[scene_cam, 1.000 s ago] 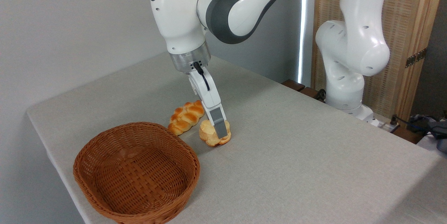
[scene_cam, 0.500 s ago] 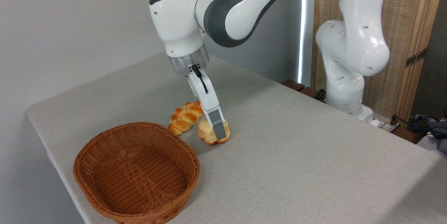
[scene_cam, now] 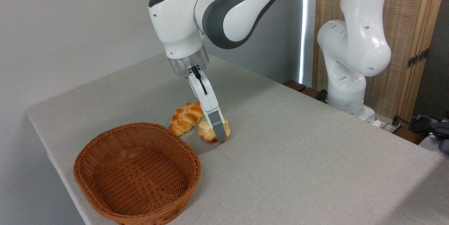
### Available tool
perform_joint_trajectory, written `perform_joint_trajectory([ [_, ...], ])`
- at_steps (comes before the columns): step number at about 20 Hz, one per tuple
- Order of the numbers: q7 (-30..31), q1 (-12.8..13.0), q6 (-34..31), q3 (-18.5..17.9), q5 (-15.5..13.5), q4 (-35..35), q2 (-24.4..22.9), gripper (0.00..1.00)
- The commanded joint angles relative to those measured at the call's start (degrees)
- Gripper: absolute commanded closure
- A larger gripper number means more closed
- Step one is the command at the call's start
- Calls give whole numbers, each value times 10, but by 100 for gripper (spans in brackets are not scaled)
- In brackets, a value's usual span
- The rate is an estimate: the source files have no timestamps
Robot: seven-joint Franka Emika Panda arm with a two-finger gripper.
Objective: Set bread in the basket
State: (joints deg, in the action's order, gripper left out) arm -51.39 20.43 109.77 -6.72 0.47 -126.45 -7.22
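The bread (scene_cam: 205,132), a small pale golden bun, rests on the tablecloth, tipped a little on its side. My gripper (scene_cam: 216,134) is open around it. The near grey finger (scene_cam: 218,129) crosses the bun's front, and the far finger is hidden behind the bun. The basket (scene_cam: 105,202), oval reddish-brown wicker, stands to the lower left near the table's front corner with nothing in it. A short gap of cloth separates its rim from the bun.
A braided orange-brown loaf (scene_cam: 186,117) lies just left of the bun, between it and the basket's far rim. The arm's white base (scene_cam: 347,88) stands at the back right. The table edge runs close along the basket's left side.
The gripper has come down slightly and shifted a little left, open around the bun. The bun is still on the cloth. The basket and the braided loaf have stayed put.
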Motion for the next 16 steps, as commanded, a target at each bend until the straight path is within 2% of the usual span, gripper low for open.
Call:
perform_joint_trajectory([
  [1, 3, 2, 16, 1, 7, -4, 0, 34],
  [3, 2, 2, 18, 1, 8, -3, 0, 49],
  [4, 2, 2, 19, 1, 7, -3, 0, 52],
  [6, 2, 2, 18, 1, 8, -3, 0, 52],
  [7, 2, 2, 18, 1, 7, -3, 0, 49],
  [10, 2, 2, 18, 1, 7, -3, 0, 50],
  [16, 2, 1, 13, 0, 7, -2, -1, 63],
])
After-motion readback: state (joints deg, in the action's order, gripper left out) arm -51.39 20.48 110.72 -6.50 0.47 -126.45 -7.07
